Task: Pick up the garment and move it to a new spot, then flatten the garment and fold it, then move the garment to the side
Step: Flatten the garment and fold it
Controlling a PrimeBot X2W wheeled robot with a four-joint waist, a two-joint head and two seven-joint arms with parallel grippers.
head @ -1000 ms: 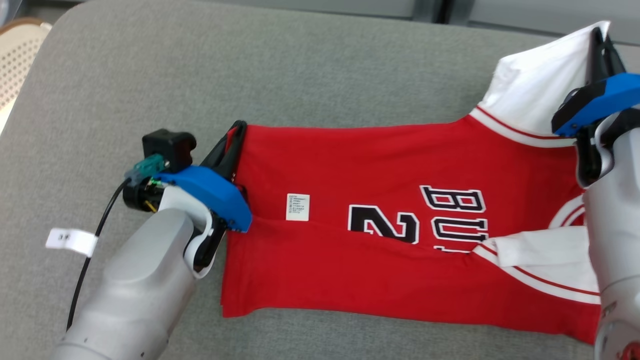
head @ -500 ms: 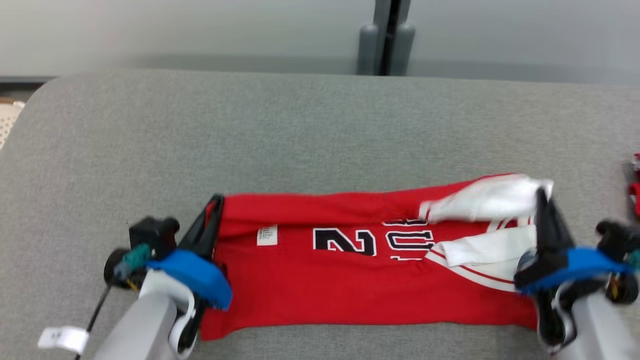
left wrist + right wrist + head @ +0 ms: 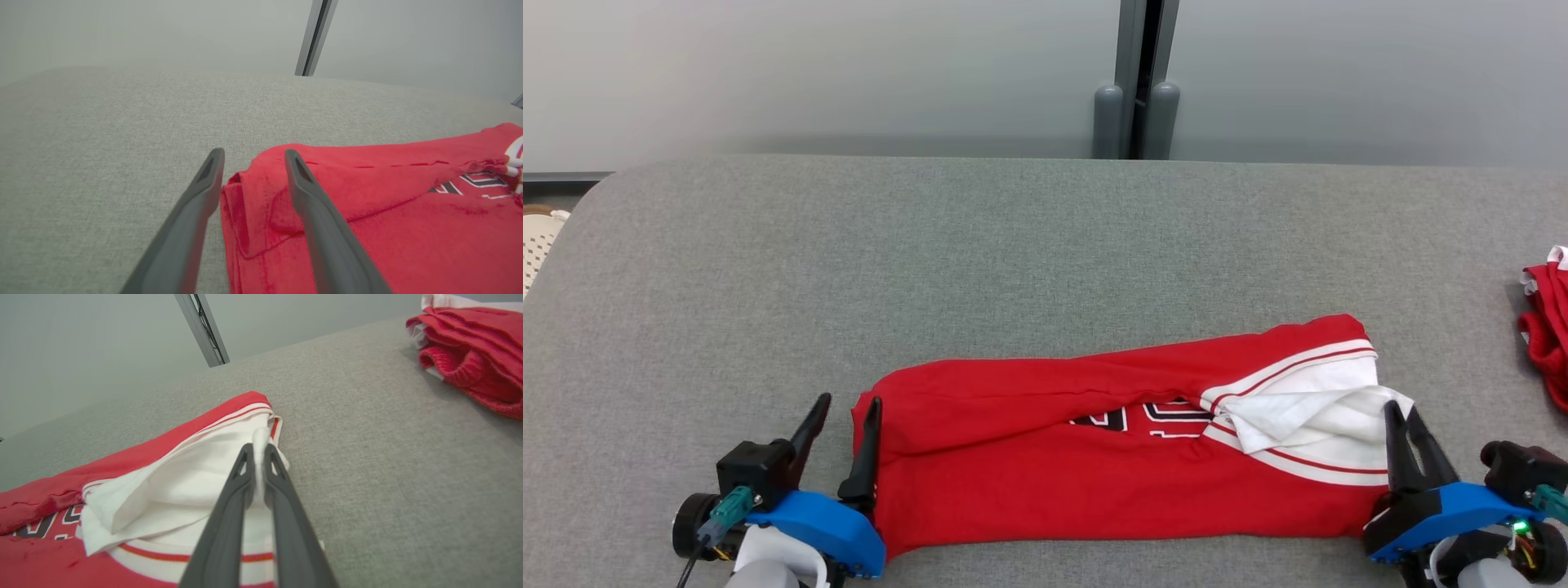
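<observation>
The garment is a red jersey with white sleeves and black lettering, lying folded lengthwise near the front of the grey table. My left gripper is open at the jersey's left end. In the left wrist view the left gripper straddles the hem of the garment; one finger lies over the red cloth, the other beside it. My right gripper is at the right end. In the right wrist view the right gripper is shut on a white sleeve fold of the garment.
Another red garment lies bunched at the table's right edge, seen also as the red pile in the right wrist view. A grey wall with a vertical post stands behind the table. A pale perforated object sits off the left edge.
The head camera has tilted up. The jersey's far half has been brought over the near half, hiding most of the lettering. My left gripper has opened and let go of the hem.
</observation>
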